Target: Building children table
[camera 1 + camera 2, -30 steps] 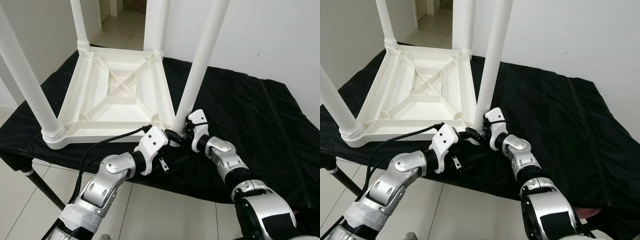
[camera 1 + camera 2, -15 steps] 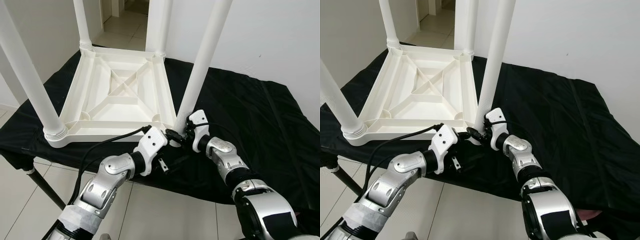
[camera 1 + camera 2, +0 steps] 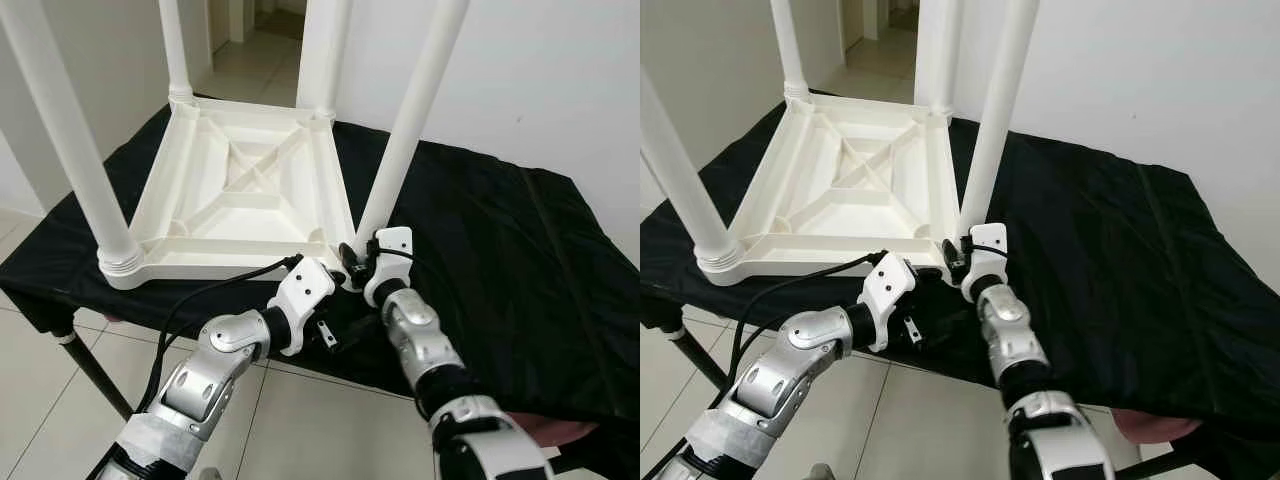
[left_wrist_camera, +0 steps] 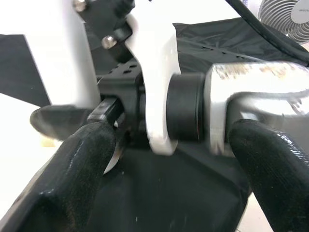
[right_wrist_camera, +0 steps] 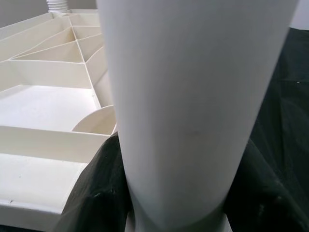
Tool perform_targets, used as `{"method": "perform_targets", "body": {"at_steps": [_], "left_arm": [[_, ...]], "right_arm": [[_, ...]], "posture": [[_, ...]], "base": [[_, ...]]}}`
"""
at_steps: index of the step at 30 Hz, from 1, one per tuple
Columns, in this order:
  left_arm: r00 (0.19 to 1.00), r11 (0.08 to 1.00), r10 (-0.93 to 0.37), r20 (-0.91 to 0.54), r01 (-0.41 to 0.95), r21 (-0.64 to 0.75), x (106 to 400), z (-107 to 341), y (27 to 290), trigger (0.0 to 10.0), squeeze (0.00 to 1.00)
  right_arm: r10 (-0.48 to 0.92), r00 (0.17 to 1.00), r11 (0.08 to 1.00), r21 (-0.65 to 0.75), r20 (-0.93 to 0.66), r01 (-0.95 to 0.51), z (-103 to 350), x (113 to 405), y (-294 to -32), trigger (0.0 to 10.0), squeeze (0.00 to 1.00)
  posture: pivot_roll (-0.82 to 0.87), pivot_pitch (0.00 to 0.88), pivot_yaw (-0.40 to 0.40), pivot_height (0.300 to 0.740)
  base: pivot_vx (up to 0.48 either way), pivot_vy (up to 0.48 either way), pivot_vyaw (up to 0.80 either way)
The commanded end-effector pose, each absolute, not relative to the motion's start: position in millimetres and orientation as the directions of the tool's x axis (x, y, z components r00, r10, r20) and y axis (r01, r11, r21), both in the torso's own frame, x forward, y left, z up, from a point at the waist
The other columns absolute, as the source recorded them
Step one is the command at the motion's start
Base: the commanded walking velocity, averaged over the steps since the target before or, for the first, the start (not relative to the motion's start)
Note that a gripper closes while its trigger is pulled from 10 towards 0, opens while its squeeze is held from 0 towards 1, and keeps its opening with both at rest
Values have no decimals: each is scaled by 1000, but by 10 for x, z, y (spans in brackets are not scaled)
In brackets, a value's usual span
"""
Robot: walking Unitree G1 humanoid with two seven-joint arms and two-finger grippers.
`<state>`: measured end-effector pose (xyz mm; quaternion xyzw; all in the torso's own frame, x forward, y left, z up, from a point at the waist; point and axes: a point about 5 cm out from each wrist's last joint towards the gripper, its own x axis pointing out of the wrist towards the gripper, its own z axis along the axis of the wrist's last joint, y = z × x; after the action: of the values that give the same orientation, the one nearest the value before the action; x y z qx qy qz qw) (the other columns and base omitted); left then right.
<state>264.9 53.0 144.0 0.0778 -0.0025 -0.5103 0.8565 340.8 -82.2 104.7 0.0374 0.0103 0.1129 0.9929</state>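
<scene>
Apparently the build is close to its end. The white children table (image 3: 240,190) lies upside down on a black cloth (image 3: 500,250), which covers a work stand, and all four legs stand up from its corners. The far left leg (image 3: 175,50), the far right leg (image 3: 325,55) and the near left leg (image 3: 75,150) look seated in their sockets. The near right leg (image 3: 405,130) is the one in hand.

The right gripper (image 3: 352,262) is at the foot of this leg, just where it meets the corner of the table. In the right wrist view the leg fills the space between the two black fingers (image 5: 99,193), one dark shape on each side and touching it, so I judge the gripper is closed around the leg. The left gripper (image 3: 335,290) is just beside it, at the near edge of the table. In the left wrist view its two fingers (image 4: 77,174) stand apart, with the wrist of the right arm between them, and they hold nothing.

What remains, in my judgement, is to finish tightening this last leg and then turn the table onto its feet. Whether the leg is fully seated I cannot tell, because the joint is hidden behind the grippers.
</scene>
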Motion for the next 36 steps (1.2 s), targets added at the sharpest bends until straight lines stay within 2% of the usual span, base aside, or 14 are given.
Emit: {"method": "perform_targets", "body": {"at_steps": [1, 9, 10, 11, 12, 13, 14, 15, 21, 22, 23, 24, 25, 36], "left_arm": [[472, 459, -879, -67, 876, 146, 2655, 1475, 490, 10000, 0], [471, 459, -880, -65, 876, 147, 2673, 1486, 487, 10000, 0], [473, 460, -879, -65, 876, 148, 2675, 1488, 490, 10000, 0], [474, 461, -878, -64, 875, 148, 2676, 1490, 490, 10000, 0], [474, 461, -878, -64, 875, 148, 2676, 1490, 490, 10000, 0], [474, 462, -878, -64, 875, 148, 2676, 1491, 490, 10000, 0], [474, 462, -878, -64, 875, 148, 2676, 1491, 490, 10000, 0], [475, 462, -878, -64, 874, 149, 2676, 1492, 491, 10000, 0], [481, 468, -874, -64, 871, 148, 2673, 1494, 510, 10000, 0], [482, 469, -874, -64, 871, 147, 2672, 1493, 511, 10000, 0], [483, 470, -874, -64, 870, 147, 2671, 1492, 511, 10000, 0], [483, 470, -874, -64, 870, 147, 2671, 1492, 511, 10000, 0], [482, 470, -874, -64, 871, 146, 2669, 1492, 511, 10000, 0], [479, 466, -875, -68, 872, 153, 2689, 1505, 526, 10000, 0]], "right_arm": [[189, 977, 981, 72, -101, -183, 891, 3354, -820, 0, 0], [193, 977, 981, 49, -88, -189, 961, 3315, -787, 157, 0], [185, 979, 982, 46, -82, -182, 975, 3315, -805, 10000, 0], [185, 980, 982, 45, -74, -182, 988, 3317, -820, 10000, 90], [185, 980, 982, 45, -74, -182, 988, 3317, -820, 10000, 90], [193, 979, 981, 45, -62, -190, 1003, 3315, -829, 10000, 898], [193, 979, 981, 45, -62, -190, 1003, 3315, -829, 10000, 898], [198, 979, 980, 41, -48, -196, 1025, 3308, -841, 10000, 1000], [269, 963, 963, 2, -13, -269, 1074, 3308, -1017, 10000, 1000], [303, 953, 953, -13, -13, -303, 1077, 3312, -1058, 10000, 918], [333, 943, 942, -38, -11, -333, 1083, 3318, -1096, 10000, 176], [333, 943, 942, -38, -11, -333, 1083, 3318, -1096, 10000, 176], [365, 931, 929, -61, -3, -365, 1099, 3331, -1139, 10000, 0], [621, 783, 771, -153, -37, -618, 1176, 3461, -1273, 10000, 0]], "posture": [[1, 0, -105, 740], [-1, 0, -104, 740], [-1, 0, -104, 740], [2, 0, -105, 740], [2, 0, -105, 740], [2, 0, -105, 740], [2, 0, -105, 740], [2, 0, -105, 740], [2, 0, -104, 740], [2, 0, -102, 740], [2, 0, -102, 740], [2, 0, -102, 740], [1, 0, -100, 740], [5, 0, -88, 740]], "base": [[0, 0, 0], [0, 0, 0], [0, 0, 0], [0, 0, 0], [0, 0, 0], [0, 0, 0], [0, 0, 0], [0, 0, 0], [0, 0, 0], [0, 0, 0], [0, 0, 0], [0, 0, 0], [0, 0, 0], [0, 0, 0]]}}
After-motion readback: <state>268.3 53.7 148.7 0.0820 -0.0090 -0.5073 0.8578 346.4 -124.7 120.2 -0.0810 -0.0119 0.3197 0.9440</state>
